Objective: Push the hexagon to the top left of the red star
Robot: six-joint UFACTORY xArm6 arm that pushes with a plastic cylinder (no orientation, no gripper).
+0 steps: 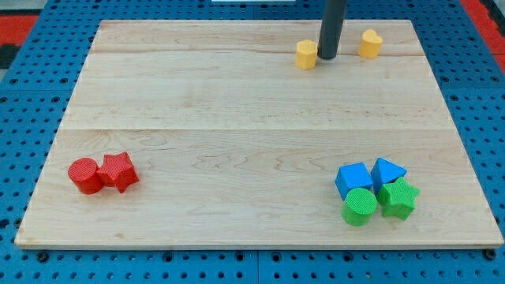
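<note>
Yellow hexagon [306,54] touching my tip [327,57], leftward

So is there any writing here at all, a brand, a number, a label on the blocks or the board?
None: no word, number, brand or sign can be read in this view.
Wooden board: bare grain only.
Yellow hexagon, yellow block, red cylinder, red star, blue cube, blue triangle, green cylinder, green star: plain faces.
My tip, just right of the hexagon: unmarked.
</note>
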